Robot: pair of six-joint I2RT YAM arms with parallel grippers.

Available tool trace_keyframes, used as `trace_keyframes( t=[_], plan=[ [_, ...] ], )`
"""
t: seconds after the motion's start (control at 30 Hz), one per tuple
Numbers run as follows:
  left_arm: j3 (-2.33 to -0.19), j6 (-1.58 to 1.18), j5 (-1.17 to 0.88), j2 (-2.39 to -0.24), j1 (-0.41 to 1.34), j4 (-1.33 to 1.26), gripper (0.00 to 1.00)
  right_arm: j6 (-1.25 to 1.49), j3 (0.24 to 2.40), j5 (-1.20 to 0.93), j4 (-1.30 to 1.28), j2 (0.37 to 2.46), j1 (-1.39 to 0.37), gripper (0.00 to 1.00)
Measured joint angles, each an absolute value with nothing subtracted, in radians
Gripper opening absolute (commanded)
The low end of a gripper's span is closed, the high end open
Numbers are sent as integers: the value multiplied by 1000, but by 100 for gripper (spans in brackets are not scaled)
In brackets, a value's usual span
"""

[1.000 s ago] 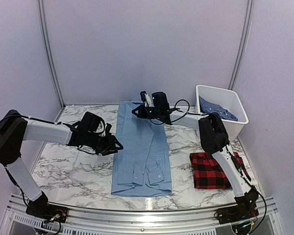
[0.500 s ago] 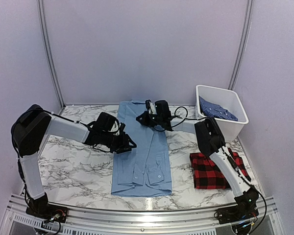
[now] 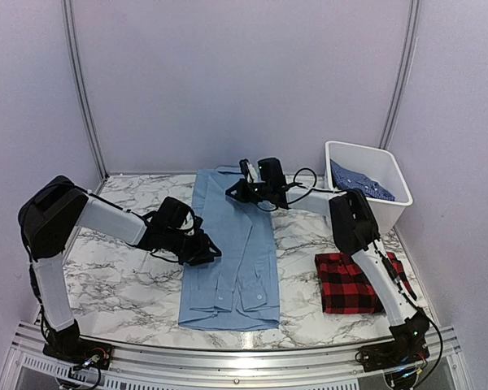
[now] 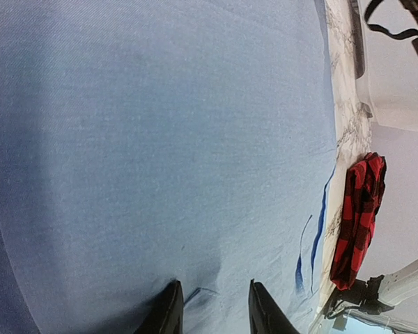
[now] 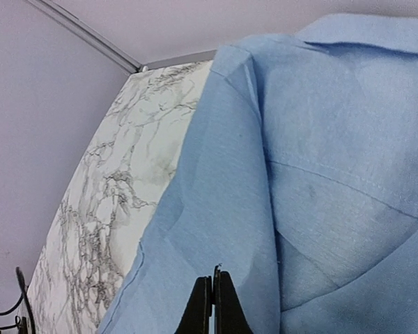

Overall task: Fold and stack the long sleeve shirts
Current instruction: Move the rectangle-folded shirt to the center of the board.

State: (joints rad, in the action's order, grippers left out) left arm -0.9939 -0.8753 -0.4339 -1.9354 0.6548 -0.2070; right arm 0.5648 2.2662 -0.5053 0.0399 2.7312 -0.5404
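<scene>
The light blue shirt (image 3: 232, 252) lies folded into a long strip down the middle of the marble table (image 3: 122, 276), collar at the far end. My left gripper (image 3: 208, 250) rests on its left edge about halfway down. In the left wrist view its jaws (image 4: 212, 303) are open and press down on the blue cloth (image 4: 160, 139). My right gripper (image 3: 233, 189) is over the collar end. In the right wrist view its jaws (image 5: 214, 275) are shut just above the cloth (image 5: 320, 139). The red-and-black plaid shirt (image 3: 354, 282) lies folded at the right. The darker blue patterned shirt (image 3: 359, 183) is in the bin.
A white plastic bin (image 3: 386, 213) stands at the back right against the wall. The plaid shirt also shows at the right edge of the left wrist view (image 4: 359, 216). Bare marble (image 5: 111, 209) lies left of the shirt. Grey walls close in the table on three sides.
My left gripper moved right onto the shirt's left edge, then drew back towards the near left. The shirt slid a little left and towards me. The right gripper barely shifted near the collar.
</scene>
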Motion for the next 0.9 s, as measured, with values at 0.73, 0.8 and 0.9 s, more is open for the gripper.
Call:
trace_keyframes(
  t=[0.73, 0.8, 0.9],
  plan=[
    [-826, -828, -425, -1727, 655, -41, 35, 482, 1565, -567, 61, 2296, -684, 0],
    [-827, -826, -426, -1727, 655, -30, 35, 487, 1563, -564, 60, 2309, -678, 0],
    [-831, -826, -426, -1726, 655, -15, 35, 498, 1572, -558, 58, 2317, -672, 0]
  ],
)
